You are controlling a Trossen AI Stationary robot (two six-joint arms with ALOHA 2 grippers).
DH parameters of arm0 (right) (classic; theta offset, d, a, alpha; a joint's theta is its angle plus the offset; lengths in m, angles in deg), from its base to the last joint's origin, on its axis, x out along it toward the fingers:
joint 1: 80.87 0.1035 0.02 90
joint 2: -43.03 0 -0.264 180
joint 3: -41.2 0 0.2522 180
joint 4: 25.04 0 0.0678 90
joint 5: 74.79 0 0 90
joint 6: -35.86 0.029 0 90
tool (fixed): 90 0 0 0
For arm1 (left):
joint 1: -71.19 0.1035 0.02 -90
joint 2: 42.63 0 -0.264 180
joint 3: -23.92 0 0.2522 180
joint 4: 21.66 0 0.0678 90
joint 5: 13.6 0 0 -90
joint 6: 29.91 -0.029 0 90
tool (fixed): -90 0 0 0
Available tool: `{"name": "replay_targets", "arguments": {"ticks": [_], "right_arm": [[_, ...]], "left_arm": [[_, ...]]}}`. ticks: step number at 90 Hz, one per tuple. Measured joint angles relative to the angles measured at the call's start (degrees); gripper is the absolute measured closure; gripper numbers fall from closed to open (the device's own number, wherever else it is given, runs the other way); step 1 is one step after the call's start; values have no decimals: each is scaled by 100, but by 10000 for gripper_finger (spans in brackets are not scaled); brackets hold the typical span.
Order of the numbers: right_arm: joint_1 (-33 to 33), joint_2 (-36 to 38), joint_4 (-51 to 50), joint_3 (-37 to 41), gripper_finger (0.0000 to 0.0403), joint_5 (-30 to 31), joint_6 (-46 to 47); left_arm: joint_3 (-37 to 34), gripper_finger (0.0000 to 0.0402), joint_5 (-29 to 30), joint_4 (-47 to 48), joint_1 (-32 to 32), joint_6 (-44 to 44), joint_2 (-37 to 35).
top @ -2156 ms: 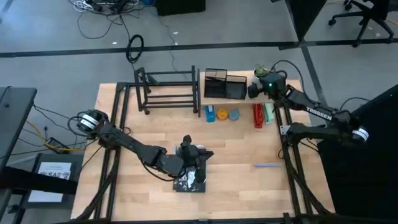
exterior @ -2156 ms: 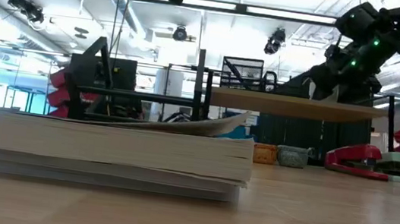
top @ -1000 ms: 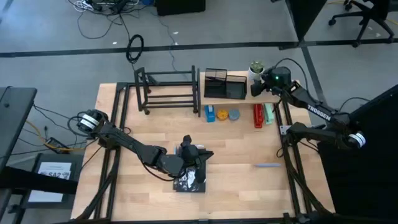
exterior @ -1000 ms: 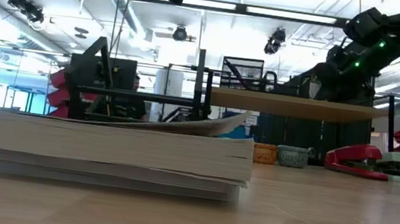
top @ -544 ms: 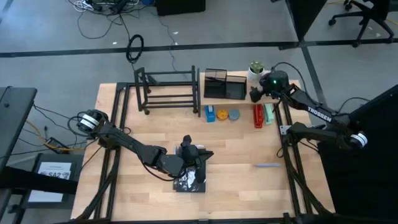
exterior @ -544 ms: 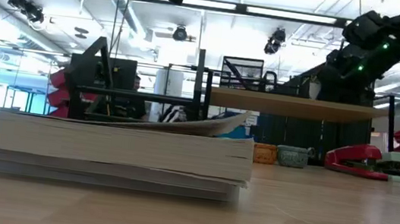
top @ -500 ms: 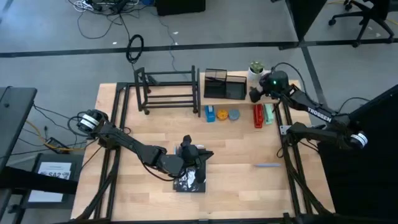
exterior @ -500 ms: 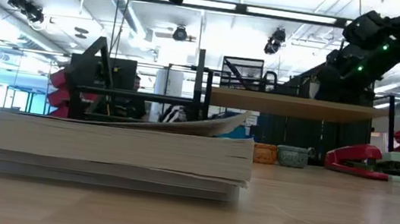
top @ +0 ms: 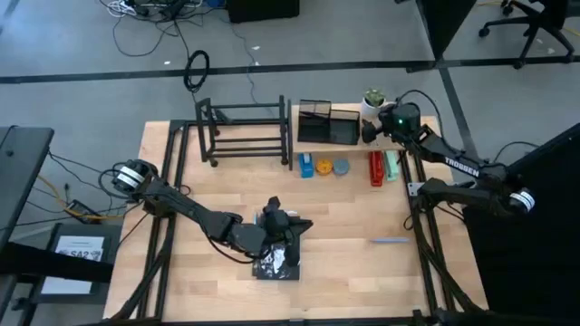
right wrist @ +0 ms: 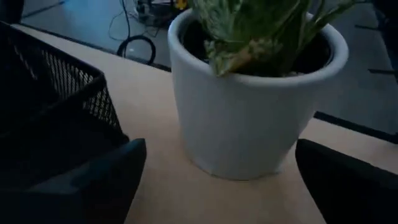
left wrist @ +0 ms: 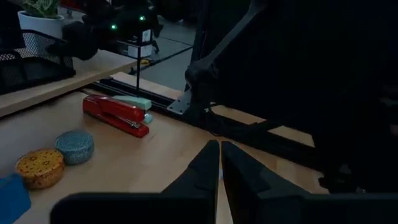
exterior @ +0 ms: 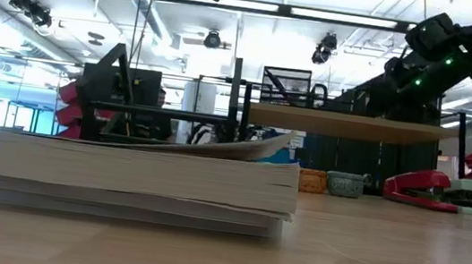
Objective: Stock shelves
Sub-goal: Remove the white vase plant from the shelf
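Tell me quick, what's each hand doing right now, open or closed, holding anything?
Left hand: closed, holding nothing, above the books.
Right hand: open, fingers either side of the white plant pot on the wooden shelf, not gripping it.

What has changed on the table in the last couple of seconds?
The right gripper has moved in on the white plant pot on the wooden shelf, its fingers open either side. The left gripper, shut, and the book stayed put.
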Motion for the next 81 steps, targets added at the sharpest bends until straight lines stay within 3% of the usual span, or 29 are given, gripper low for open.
{"name": "replay_targets", "arguments": {"ticks": [35,52,81], "right_arm": [[-82,-565,754,-21,4,73,-30],[-82,-683,1069,-13,4,405,57],[-116,-684,1600,-5,7,131,20]], "left_arm": [[0,402,-13,7,0,-7,0],[0,401,-13,7,0,-8,0],[0,401,-13,8,0,-17,0]]}}
